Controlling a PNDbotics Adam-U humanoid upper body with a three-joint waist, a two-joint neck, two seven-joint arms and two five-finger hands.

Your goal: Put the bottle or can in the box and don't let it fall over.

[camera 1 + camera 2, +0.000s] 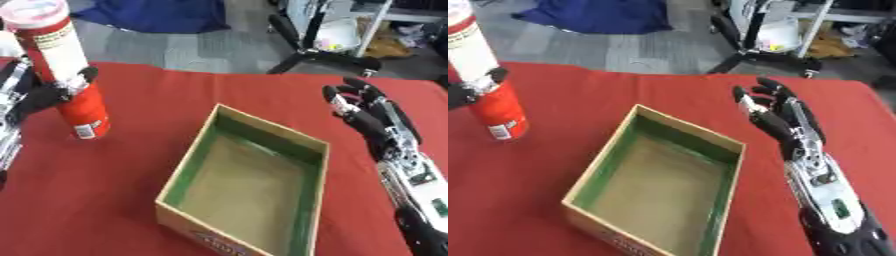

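Left eye view: can gripped, box empty

Left hand (39, 92) has fingers curled round the tall red-and-white can (66, 70), held upright left of the box (254, 192) while being carried. Right hand (776, 117) idles beside the box, fingers relaxed and apart, out of the way.

Setting: lab or workshop. Evidence: grey carpet-tile floor (175, 50); black stand with splayed legs (319, 52); white shelf frame (833, 20) holding clutter; blue cloth (153, 15) heaped on floor; work table under red cover (105, 200).
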